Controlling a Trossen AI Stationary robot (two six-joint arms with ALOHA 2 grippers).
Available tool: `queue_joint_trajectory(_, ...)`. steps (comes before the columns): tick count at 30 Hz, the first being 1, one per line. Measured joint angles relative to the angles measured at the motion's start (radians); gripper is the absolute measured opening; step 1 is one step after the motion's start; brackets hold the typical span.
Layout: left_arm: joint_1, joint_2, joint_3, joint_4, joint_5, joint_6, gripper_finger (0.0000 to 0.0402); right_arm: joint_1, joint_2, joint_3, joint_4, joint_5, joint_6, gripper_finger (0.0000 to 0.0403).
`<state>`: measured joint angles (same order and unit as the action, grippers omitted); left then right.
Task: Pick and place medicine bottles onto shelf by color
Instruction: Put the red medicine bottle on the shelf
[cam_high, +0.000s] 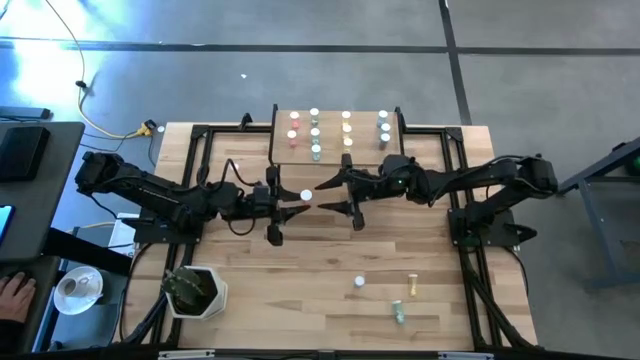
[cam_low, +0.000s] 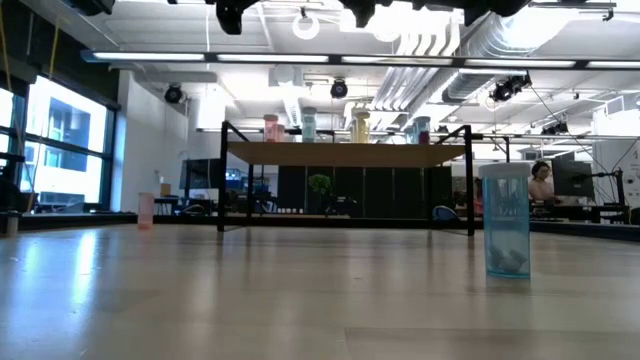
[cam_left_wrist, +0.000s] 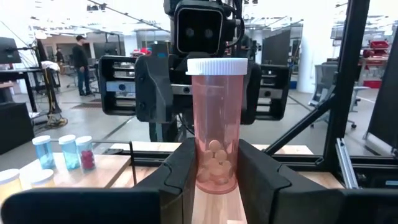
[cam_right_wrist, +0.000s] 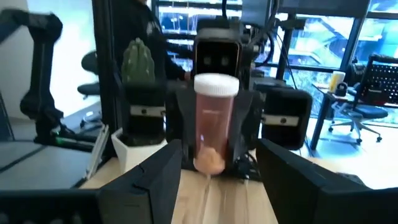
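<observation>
A pink medicine bottle (cam_left_wrist: 216, 118) with a white cap stands upright in the air over the table's middle, with my left gripper (cam_left_wrist: 216, 182) shut on it. In the high view its cap (cam_high: 305, 195) shows just past my left gripper (cam_high: 296, 196). My right gripper (cam_high: 328, 196) faces it from the table's right, level and open. Its fingers (cam_right_wrist: 155, 180) end just short of the bottle (cam_right_wrist: 214, 115). The shelf (cam_high: 335, 150) stands at the far edge with several bottles upright on it in rows by color. My left gripper pinches the pink bottle's lower body (cam_left_wrist: 214, 168) between its two fingers (cam_left_wrist: 180, 171). The fingers come in level from the table's left. The bottle stands upright in the hold, lifted clear of the table, with its cap and upper half above the fingers.
Near the front right of the table are a white-capped upright bottle (cam_high: 358, 283), a yellow one (cam_high: 411, 287) and a green one (cam_high: 398, 312), both lying down. A white pot with a plant (cam_high: 195, 290) stands at the front left. Black frame rails (cam_high: 455, 180) border the table.
</observation>
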<state>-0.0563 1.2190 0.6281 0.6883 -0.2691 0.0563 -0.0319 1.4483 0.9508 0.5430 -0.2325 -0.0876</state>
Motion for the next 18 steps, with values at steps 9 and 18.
queue_joint_trajectory(9,0.018,0.0,0.0,-0.002,0.024,0.0,0.0083,0.0,0.004,0.0,0.061,-0.001,0.028,0.02)
queue_joint_trajectory(18,0.055,0.023,0.0,0.016,0.075,-0.026,0.0083,0.0,0.064,0.0,0.127,-0.01,0.037,0.02)
